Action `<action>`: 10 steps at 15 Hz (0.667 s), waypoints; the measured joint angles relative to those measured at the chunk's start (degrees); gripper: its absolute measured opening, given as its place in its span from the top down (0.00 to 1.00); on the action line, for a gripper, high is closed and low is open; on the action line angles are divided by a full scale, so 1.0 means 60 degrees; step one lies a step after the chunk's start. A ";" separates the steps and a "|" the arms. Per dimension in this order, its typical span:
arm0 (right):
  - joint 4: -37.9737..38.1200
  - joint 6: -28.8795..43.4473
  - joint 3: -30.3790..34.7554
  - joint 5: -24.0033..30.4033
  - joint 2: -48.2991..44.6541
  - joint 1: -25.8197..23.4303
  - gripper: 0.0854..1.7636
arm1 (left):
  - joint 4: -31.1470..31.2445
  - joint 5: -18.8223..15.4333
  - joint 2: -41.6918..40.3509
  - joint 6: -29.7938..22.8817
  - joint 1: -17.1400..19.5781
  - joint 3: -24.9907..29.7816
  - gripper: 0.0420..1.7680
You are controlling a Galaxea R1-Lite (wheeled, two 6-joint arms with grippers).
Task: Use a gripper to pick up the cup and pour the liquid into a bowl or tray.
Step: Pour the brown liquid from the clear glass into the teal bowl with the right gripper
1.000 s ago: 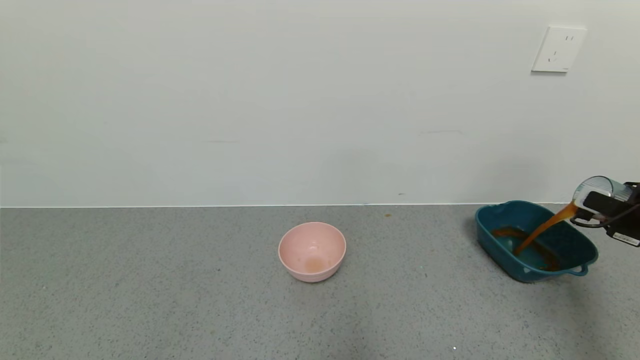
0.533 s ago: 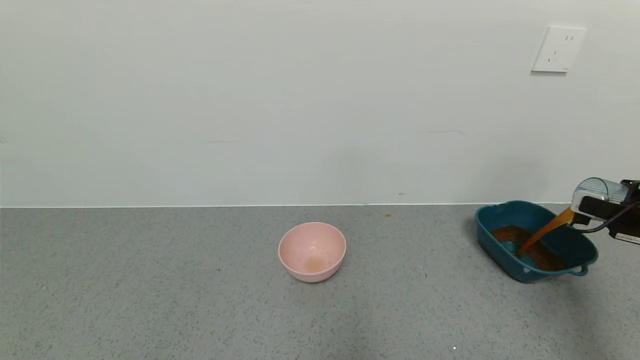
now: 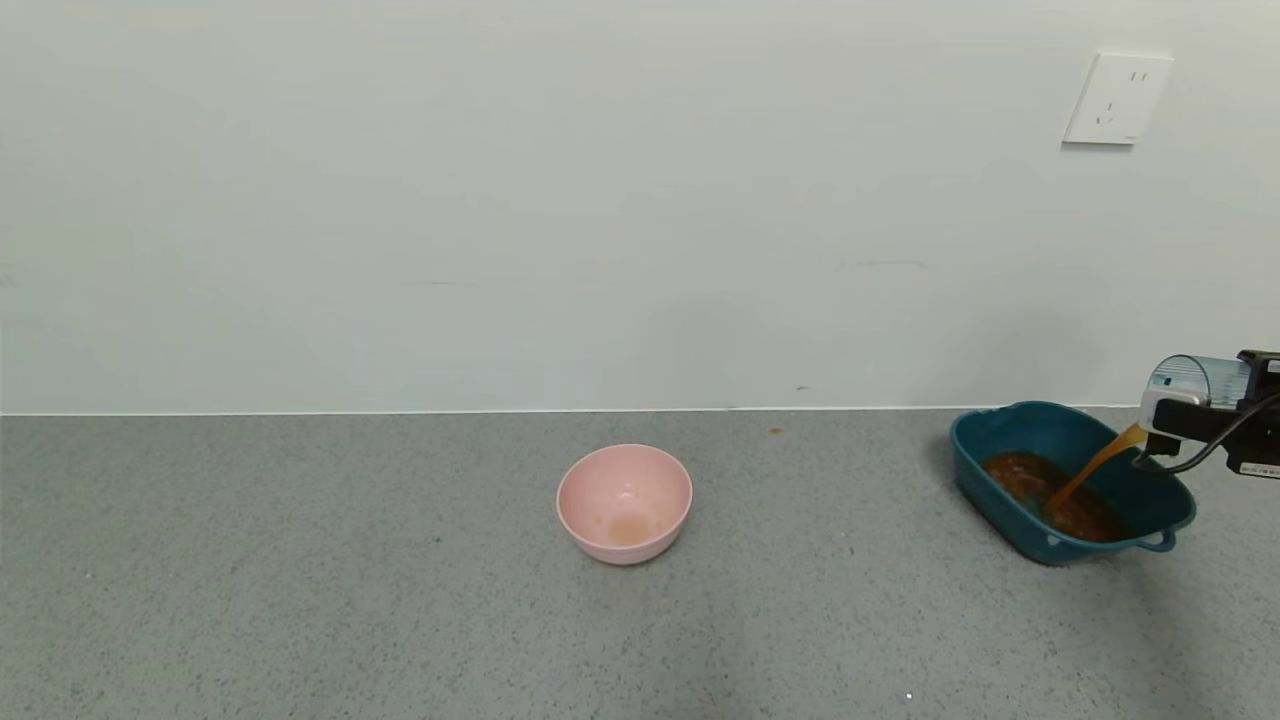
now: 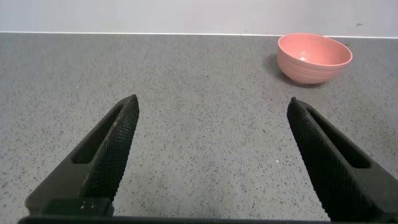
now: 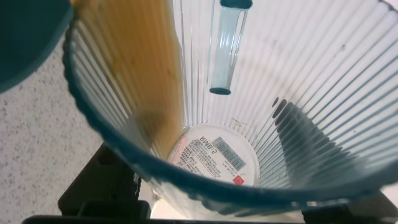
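One thin stream of liquid (image 3: pixel 1085 477) arcs from the cup (image 3: pixel 1190 378) into the tub (image 3: pixel 1150 470) at the far right of the grey surface (image 3: pixel 400 600). Our right pincer (image 3: pixel 1205 415) is clamped on the cup and holds it tipped nearly level, mouth toward the tub, above and just outside the tub's right rim. The brown pool lies along the tub's floor.

In the right wrist view we look down the ribbed cup (image 5: pixel 249 93): a band of liquid (image 5: pixel 137 74) runs along one wall toward the lip, and the rest of the inside looks drained. We judge the pour close to done.

To finish well, we would keep tilting slowly and hold the lip over the tub's interior, since a weakening stream falls shorter and could dribble onto the rim or the surface. We would wait for the last drops before righting the cup.

Our left pincer (image 4: pixel 208 155) hovers well above the surface with its jaws spread wide and nothing between them, well apart from the pink bowl (image 3: pixel 624 502), which holds only a faint tan stain.

A round sticker (image 5: pixel 214 158) with a barcode shows through the cup's base; its small print is not readable to us. The wall socket (image 3: pixel 1117 98) shows no legible writing.
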 joint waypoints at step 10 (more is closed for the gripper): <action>-0.0163 -0.1333 -0.0120 -0.0652 0.0043 0.0504 0.24 | 0.0000 0.0000 0.0000 0.0000 0.0000 0.0000 0.03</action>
